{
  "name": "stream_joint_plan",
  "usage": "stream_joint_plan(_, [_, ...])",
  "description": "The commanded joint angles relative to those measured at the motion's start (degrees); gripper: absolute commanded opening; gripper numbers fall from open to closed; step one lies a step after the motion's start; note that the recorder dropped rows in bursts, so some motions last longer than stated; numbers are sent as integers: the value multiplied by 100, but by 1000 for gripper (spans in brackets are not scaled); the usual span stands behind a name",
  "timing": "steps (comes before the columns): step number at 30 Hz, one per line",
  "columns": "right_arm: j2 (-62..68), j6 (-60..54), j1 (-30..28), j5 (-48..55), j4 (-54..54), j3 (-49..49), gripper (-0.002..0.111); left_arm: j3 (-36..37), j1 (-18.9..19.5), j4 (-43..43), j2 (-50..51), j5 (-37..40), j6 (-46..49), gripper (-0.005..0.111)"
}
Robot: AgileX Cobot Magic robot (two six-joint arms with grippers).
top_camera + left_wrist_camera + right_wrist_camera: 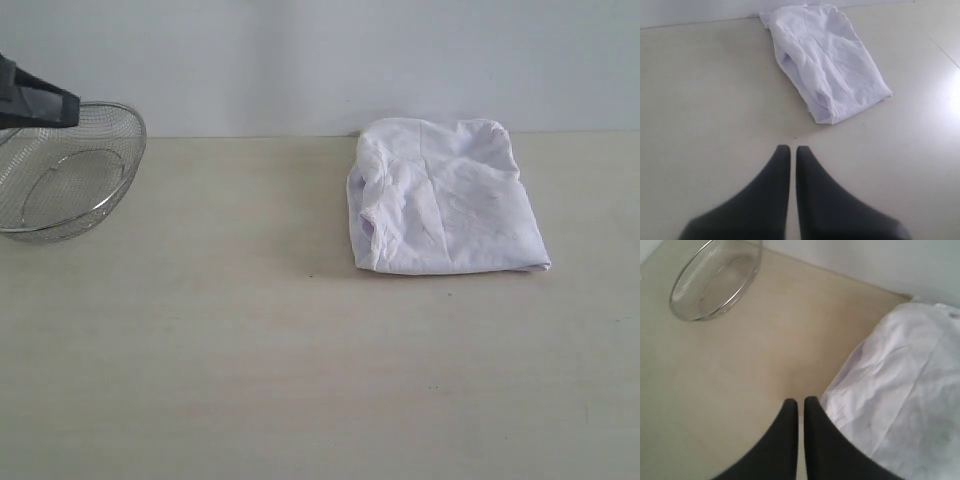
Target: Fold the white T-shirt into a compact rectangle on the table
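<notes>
The white T-shirt (pixel 445 200) lies folded into a rough rectangle on the table (pixel 250 350), at the back right near the wall; only plain white cloth shows. In the left wrist view the T-shirt (pixel 827 65) lies well ahead of my left gripper (pixel 793 148), which is shut and empty over bare table. My right gripper (pixel 801 401) is shut too, holding nothing, with its tips high above the table. At the exterior view's left edge only a black piece of the left arm (pixel 35 100) shows; the right arm is out of that view.
A round wire-mesh metal basket (pixel 65 185) stands at the back left, under the black arm piece, and shows as the basket (pixel 715 280) in the right wrist view. A pale wall (pixel 300 60) runs along the table's far edge.
</notes>
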Motion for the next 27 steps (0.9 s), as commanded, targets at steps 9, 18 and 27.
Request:
stream_joint_plan(9, [-3846, -691, 987, -2160, 349, 4727, 0, 1926, 11, 700, -3627, -462, -1170, 5])
stream_joint_plan(18, [-5505, -1011, 1685, -3832, 555, 7463, 0, 2887, 11, 1669, -4699, -1112, -1619, 5])
stream_joint_plan(27, [-5970, -801, 1698, -3830, 629, 7959, 0, 2976, 11, 1401, -4725, -2066, -1619, 5])
